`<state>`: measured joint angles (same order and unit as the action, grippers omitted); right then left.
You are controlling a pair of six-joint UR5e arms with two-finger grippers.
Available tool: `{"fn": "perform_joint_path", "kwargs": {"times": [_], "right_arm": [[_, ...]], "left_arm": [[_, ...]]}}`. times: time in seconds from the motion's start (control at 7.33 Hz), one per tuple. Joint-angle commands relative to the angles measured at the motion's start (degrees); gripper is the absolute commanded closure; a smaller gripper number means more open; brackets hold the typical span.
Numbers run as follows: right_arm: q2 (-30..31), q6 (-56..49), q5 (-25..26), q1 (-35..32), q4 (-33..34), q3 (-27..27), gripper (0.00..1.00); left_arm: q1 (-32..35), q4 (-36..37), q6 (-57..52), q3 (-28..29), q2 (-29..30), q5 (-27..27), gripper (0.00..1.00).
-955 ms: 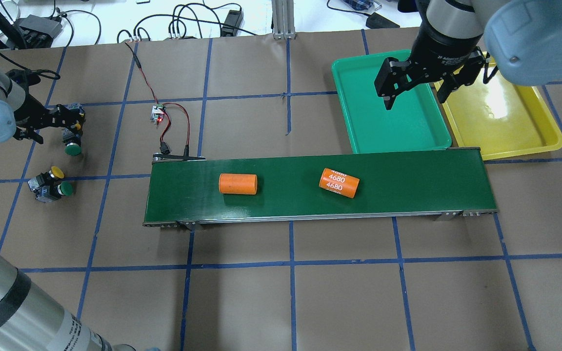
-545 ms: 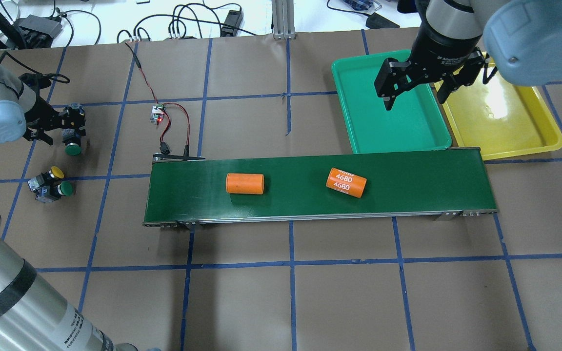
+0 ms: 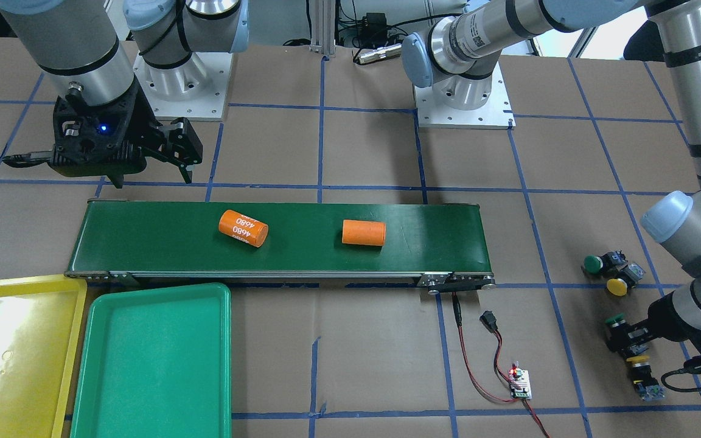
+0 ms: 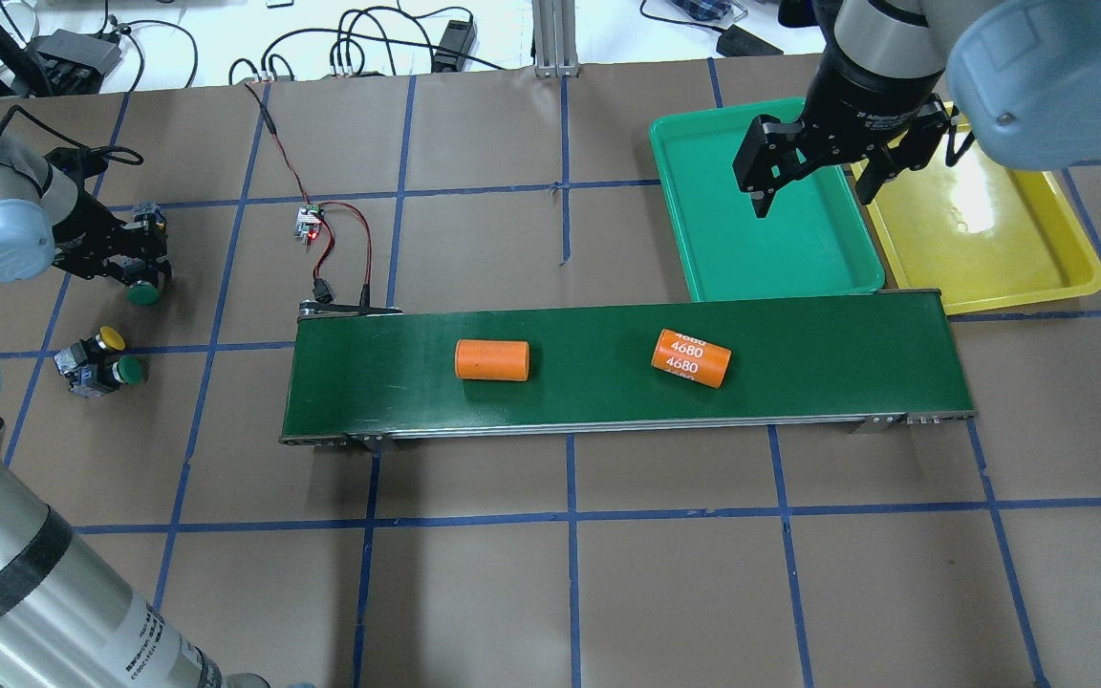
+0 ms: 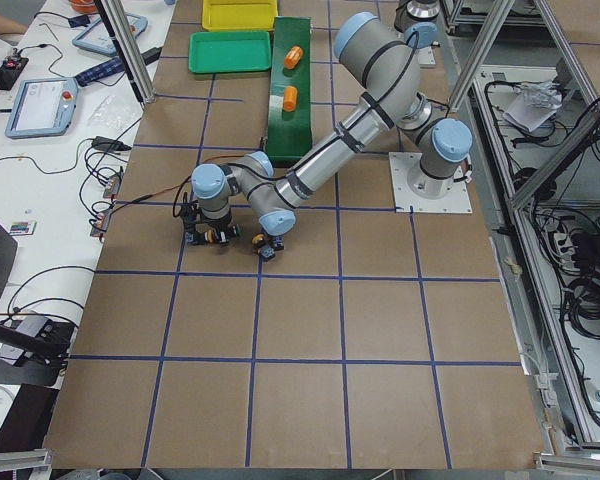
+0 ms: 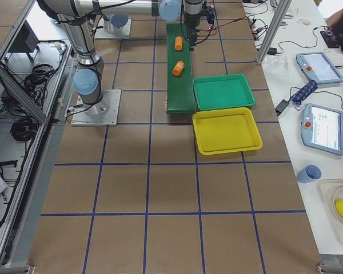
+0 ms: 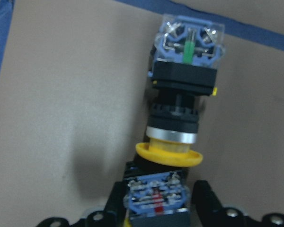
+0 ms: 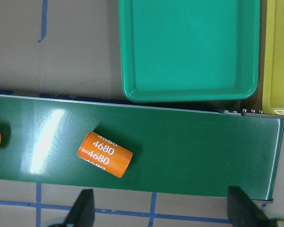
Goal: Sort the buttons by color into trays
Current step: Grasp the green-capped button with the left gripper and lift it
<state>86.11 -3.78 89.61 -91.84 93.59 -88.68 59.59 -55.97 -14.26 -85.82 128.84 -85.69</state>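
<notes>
1. The left fingers [image 7: 114, 205] sit on both sides of a green button [image 4: 141, 294]. I cannot tell if they squeeze it.
2. A yellow button [image 7: 168, 154] touches that one.
3. Two more buttons [image 4: 99, 360] lie near them on the surface [image 4: 512, 573].
4. The right fingers [image 8: 83, 208] are spread wide, holding nothing, up by the belt [image 4: 847, 354].
5. The green tray [image 4: 703, 248] and yellow tray [image 4: 1038, 277] sit side by side, well apart from all the buttons.

Table [image 4: 665, 592] is covered in brown paper gridded with blue tape. Set on it: dark-green conveyor belt [image 4: 847, 363] mid-table, green tray [image 4: 780, 248] and yellow tray [image 4: 1009, 248] side by side beyond its right end, four buttons [image 4: 82, 368] far left, wired circuit board [image 4: 308, 222] near belt's left end
</notes>
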Motion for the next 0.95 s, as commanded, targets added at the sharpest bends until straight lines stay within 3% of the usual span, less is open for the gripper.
{"fn": "perform_joint_path", "kwargs": {"times": [0.0, 0.41, 0.82], "right_arm": [[-0.1, 0.0, -0.1, 0.0, 0.0, 0.0, 0.0], [0.0, -0.1, 0.0, 0.1, -0.1, 0.0, 0.0], [0.0, -0.4, -0.1, 0.3, 0.0, 0.1, 0.0]], "left_arm": [[0.4, -6.1, 2.9, 0.6, -1.8, -0.4, 1.0], [1.7, -13.6, 21.7, -1.4, -8.8, 2.1, 1.0], [3.5, -16.7, 39.4, -10.1, -15.8, 2.8, 1.0]]}}
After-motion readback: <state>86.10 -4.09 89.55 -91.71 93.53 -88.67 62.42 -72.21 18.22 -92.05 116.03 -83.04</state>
